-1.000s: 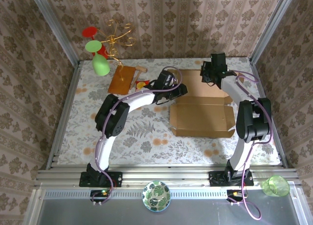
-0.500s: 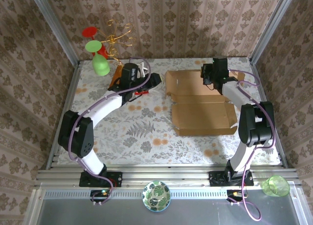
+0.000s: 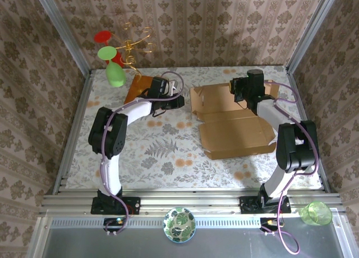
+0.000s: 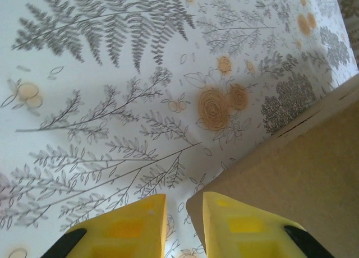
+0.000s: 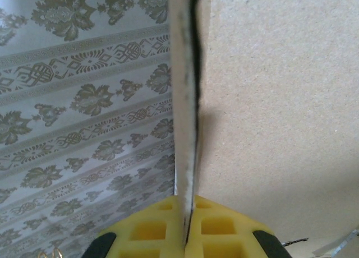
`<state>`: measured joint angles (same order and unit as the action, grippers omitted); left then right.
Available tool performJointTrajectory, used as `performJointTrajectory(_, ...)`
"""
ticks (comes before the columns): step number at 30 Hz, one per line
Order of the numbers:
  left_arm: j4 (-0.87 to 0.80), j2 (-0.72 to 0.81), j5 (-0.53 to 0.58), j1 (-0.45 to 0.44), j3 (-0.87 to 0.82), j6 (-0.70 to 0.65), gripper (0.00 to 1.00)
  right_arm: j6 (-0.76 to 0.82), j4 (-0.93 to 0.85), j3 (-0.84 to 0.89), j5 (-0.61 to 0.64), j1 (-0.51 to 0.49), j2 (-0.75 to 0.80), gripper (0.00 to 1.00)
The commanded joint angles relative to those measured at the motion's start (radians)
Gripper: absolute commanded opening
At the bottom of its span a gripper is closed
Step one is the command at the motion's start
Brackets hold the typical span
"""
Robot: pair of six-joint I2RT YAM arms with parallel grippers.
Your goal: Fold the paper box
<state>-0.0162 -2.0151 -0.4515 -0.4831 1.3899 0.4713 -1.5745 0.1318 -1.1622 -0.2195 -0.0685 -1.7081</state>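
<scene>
Right wrist view — right tool (image 5: 188, 204) clamps the paper box (image 5: 269, 101) by a panel edge, lower centre, likely to fold it; left tool (image 4: 184, 207) barely open, empty.

Brown paper box (image 3: 233, 133), unfolded, lies right of ctr w/ rear panel raised.

No readable writing anywhere (the paper box (image 3: 233, 132) is plain brown).

I see my left gripper (image 4: 184, 213) with its yellow pads (image 4: 241, 227) nearly together, a thin gap between. The paper box (image 4: 291, 174) corner sits just past the right-hand pad, possibly touching it. Floral tablecloth (image 4: 112, 101) lies beyond.
</scene>
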Motion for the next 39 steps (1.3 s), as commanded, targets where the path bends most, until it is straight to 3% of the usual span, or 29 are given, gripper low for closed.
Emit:
performJointTrajectory(1,0.102,-0.004,-0.103,-0.016,0.007,-0.135,0.23,0.052,0.046,0.019,-0.038,0.013,0.045,0.00)
performJointTrajectory(7,0.261,0.018,-0.218,-0.044,-0.085,-0.218,0.26,0.049,0.103,0.043,-0.066,0.022,0.036,0.00)
performJointTrajectory(12,0.286,0.033,-0.235,-0.075,-0.094,-0.231,0.27,0.055,0.144,0.046,-0.082,0.022,0.025,0.00)
performJointTrajectory(23,0.250,0.045,-0.199,-0.114,-0.097,-0.256,0.35,0.059,0.391,0.163,-0.136,0.032,0.019,0.00)
performJointTrajectory(34,0.237,0.013,-0.076,-0.153,-0.065,-0.250,0.40,0.082,0.497,0.241,-0.166,0.039,0.000,0.00)
performJointTrajectory(39,0.255,0.022,-0.012,-0.179,-0.078,-0.227,0.41,0.067,0.627,0.284,-0.164,0.042,-0.025,0.00)
